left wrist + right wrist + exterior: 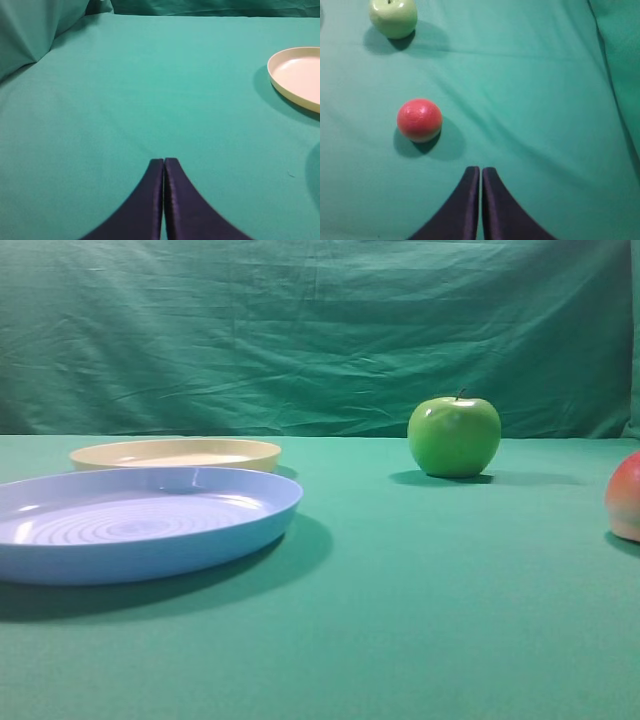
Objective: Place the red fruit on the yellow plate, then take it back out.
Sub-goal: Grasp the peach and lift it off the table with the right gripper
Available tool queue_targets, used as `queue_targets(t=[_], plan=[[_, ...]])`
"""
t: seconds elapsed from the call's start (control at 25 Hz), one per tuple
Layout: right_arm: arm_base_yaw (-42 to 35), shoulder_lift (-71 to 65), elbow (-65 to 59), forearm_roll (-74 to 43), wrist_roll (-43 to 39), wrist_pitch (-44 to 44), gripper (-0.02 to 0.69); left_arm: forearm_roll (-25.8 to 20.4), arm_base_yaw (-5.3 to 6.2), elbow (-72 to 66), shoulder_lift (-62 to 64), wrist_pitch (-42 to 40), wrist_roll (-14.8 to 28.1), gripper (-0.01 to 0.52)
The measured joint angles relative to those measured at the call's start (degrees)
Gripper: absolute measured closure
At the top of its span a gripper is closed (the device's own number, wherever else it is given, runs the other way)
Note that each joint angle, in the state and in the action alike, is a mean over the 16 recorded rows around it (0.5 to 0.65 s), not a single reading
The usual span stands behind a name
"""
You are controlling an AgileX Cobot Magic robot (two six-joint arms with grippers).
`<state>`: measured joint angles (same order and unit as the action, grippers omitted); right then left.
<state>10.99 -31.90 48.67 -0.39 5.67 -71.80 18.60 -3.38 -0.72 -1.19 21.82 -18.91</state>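
Red fruit (419, 120) round, smooth, sits alone on counter (530, 100). Right tool (481, 172) pressed together, holds nothing. Left tool (163, 162) pressed together too.

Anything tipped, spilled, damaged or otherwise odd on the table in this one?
Nothing stands out. The red fruit and green apple sit upright on the cloth, and the yellow plate and blue plate lie flat and empty.

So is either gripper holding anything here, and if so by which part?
Nothing is held. Both the left gripper and right gripper have their fingers pressed together on nothing; the red fruit sits free on the cloth.
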Motion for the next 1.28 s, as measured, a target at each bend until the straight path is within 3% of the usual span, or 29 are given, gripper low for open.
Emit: queue_targets(t=[0.24,0.4,0.52,0.96,1.12,1.28], plan=[[3.86,-5.31,0.11,-0.27,0.21,-0.76,0.658,0.0,0.0,0.0,0.0,0.0,0.0,0.514],[5.95,-11.11,0.11,-0.38,0.43,-0.25,0.606,0.0,0.0,0.0,0.0,0.0,0.0,0.514],[6.73,-15.99,0.11,0.09,0.63,0.9,0.521,0.0,0.0,0.0,0.0,0.0,0.0,0.514],[7.3,-33.36,0.12,3.87,1.47,10.88,0.096,0.0,0.0,0.0,0.0,0.0,0.0,0.514],[8.22,-39.4,0.16,4.63,1.88,15.75,0.015,0.0,0.0,0.0,0.0,0.0,0.0,0.514],[9.22,-45.52,0.23,4.33,2.27,20.19,-0.002,0.0,0.0,0.0,0.0,0.0,0.0,0.514]])
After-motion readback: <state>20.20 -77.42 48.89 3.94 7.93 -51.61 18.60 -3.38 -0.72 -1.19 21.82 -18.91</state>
